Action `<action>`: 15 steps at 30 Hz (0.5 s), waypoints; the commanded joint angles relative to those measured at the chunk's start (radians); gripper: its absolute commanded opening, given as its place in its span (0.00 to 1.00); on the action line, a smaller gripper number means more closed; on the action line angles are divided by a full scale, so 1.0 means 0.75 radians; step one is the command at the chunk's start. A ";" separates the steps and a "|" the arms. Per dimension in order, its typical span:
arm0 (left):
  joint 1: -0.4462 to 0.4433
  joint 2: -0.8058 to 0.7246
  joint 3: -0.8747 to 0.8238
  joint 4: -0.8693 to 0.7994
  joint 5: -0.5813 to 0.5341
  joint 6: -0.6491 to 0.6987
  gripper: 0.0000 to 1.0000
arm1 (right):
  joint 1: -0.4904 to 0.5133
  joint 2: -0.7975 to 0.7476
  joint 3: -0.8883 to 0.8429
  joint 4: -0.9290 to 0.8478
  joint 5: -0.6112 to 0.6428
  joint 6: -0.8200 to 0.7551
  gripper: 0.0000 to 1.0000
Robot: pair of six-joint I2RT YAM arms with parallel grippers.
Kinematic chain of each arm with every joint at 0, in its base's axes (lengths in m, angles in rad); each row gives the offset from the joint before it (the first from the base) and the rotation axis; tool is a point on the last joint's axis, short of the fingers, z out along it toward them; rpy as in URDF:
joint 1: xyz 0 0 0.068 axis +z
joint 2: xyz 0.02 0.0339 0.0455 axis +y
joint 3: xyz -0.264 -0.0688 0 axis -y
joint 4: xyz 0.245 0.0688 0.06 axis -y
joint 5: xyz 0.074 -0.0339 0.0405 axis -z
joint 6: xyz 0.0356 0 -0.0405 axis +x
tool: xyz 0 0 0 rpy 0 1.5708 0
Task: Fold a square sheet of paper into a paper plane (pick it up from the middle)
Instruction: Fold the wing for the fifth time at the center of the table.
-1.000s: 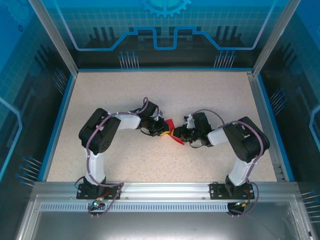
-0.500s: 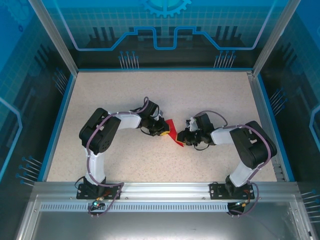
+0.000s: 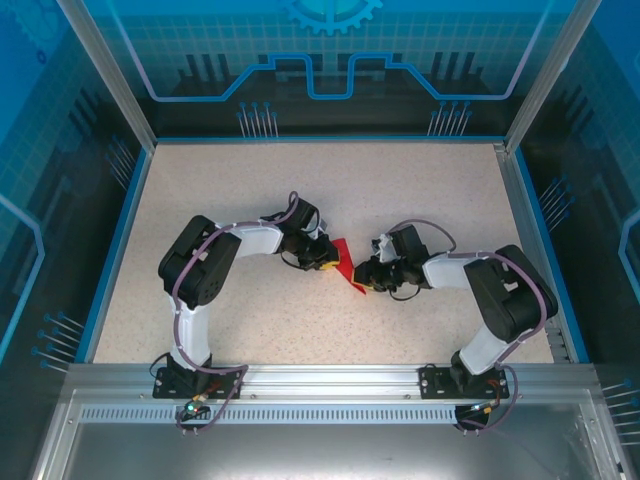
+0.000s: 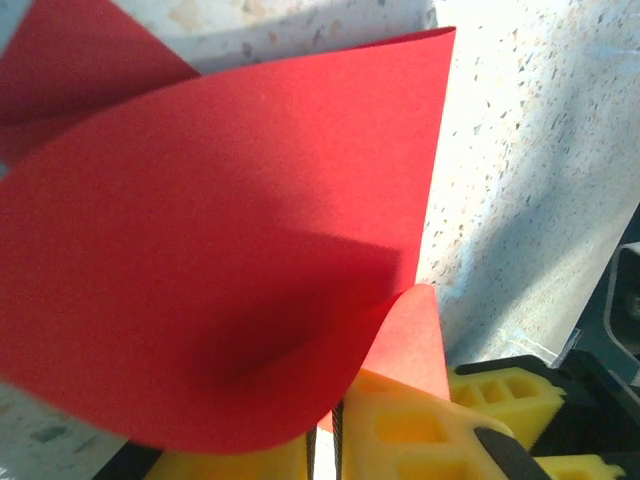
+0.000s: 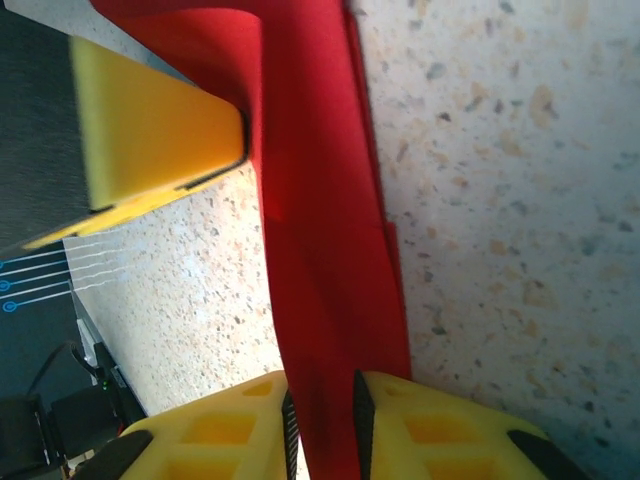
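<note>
Speckled beige table [image 3: 300,190], matte and bare apart from the arms and the paper. A blue rim [image 3: 330,139] runs round the table. An aluminium rail [image 3: 320,385] sits at the near edge, with both arm bases bolted to it. The enclosure walls [image 3: 100,60] are clear panels tinted blue, and the back panel carries a printed circuit-style line and a gear graphic [image 3: 330,12]. Clusters of blue-tipped pins [image 3: 255,118] stand along the base of the walls. Lighting is bright. In the left wrist view sun patches and shadows fall across the table [image 4: 540,150].

The red paper [image 3: 342,249] is at mid-table between the two wrists, partly folded and lifted off the surface. Both arms bend inward toward it.

The left gripper [image 3: 328,262] is on the paper's left side. In its wrist view the gripper [image 4: 325,445] has its yellow fingers [image 4: 400,430] almost together. Pale table shows through the slit, and the paper curls up in a big loop above them, one flap over another.

The right gripper [image 3: 365,278] is on the paper's right side, low. In its wrist view the gripper [image 5: 320,430] has narrow jaws. A long folded strip of the paper [image 5: 320,250] runs through the gap and under the right finger, but it is not clamped. The strip lies close over the table [image 5: 500,200]. A yellow finger of the left gripper [image 5: 150,120] is at the strip's far end.
</note>
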 commanded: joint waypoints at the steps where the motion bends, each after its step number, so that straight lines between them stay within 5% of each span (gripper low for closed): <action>1: -0.004 0.023 0.033 -0.058 -0.025 0.032 0.15 | -0.025 -0.031 0.060 -0.135 0.016 -0.070 0.24; 15: -0.006 0.031 0.037 -0.061 -0.021 0.030 0.15 | -0.008 -0.013 0.069 -0.175 -0.025 -0.101 0.20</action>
